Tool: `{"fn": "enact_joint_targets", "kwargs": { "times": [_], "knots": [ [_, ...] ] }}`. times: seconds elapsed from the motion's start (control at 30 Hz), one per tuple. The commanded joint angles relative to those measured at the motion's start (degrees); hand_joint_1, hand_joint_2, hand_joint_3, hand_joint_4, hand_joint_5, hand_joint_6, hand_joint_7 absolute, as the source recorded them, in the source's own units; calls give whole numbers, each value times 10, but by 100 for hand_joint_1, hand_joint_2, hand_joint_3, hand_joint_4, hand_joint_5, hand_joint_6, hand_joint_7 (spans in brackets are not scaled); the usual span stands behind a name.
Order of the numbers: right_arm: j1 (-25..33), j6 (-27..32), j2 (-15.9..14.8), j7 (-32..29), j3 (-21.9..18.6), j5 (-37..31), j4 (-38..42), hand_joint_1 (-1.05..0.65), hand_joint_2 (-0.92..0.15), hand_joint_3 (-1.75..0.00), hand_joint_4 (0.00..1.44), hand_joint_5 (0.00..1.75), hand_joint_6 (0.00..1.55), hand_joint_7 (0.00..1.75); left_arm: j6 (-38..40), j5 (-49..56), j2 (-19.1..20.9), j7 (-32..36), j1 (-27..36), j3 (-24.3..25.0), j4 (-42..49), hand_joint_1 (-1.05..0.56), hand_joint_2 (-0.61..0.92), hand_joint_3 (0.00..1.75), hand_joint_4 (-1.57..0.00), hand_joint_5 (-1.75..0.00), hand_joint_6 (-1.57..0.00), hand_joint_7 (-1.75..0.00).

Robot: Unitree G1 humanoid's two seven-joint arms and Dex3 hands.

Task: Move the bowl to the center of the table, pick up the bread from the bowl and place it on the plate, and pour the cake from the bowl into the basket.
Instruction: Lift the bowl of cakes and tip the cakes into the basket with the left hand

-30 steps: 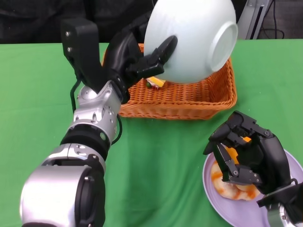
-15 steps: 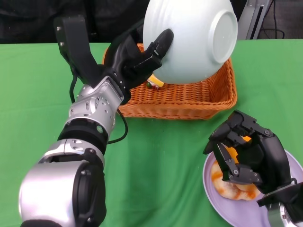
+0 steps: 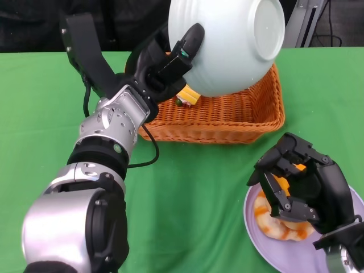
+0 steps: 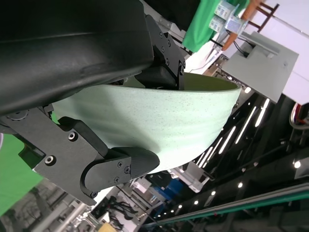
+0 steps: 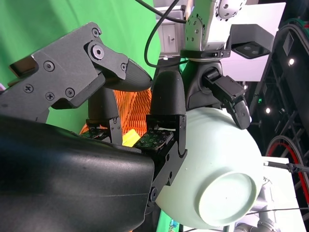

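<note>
The left hand [image 3: 165,65] is holding the bowl [image 3: 227,42] tipped over the basket [image 3: 227,116]; it should tip slowly so the cake [image 3: 186,96] is landing inside.

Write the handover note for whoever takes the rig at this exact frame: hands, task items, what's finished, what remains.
Left hand: grips the pale bowl by its rim, tipped bottom-up above the wicker basket.
Right hand: hovers over the bread on the purple plate, fingers curled; whether it touches the bread cannot be told.
Done: bread is on the plate; a yellow piece, likely the cake, lies in the basket.
Left: confirm the bowl is empty, then set it down and withdraw both hands.
</note>
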Motion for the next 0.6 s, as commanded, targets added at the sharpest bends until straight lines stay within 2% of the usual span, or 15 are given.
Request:
{"fn": "enact_joint_targets", "kwargs": {
  "times": [0.03, 0.3, 0.6],
  "knots": [
    [2, 5, -8, 4, -3, 9, -7, -10, -57, -101, 73, 159, 62, 131, 8, -16, 3, 2, -33, 8, -15, -10, 74, 93, -69, -175, -64, -165],
    [3, 13, -6, 7, -3, 11, -14, -11, -56, -100, 73, 160, 63, 130, 21, -22, 4, 5, -35, 14, -17, -10, 76, 89, -68, -175, -60, -168],
    [23, 34, -12, -2, -1, 3, -51, -11, -57, -98, 73, 160, 63, 130, 61, -46, -1, 26, -41, 30, -33, -13, 83, 76, -67, -175, -56, -170]
  ]
}}
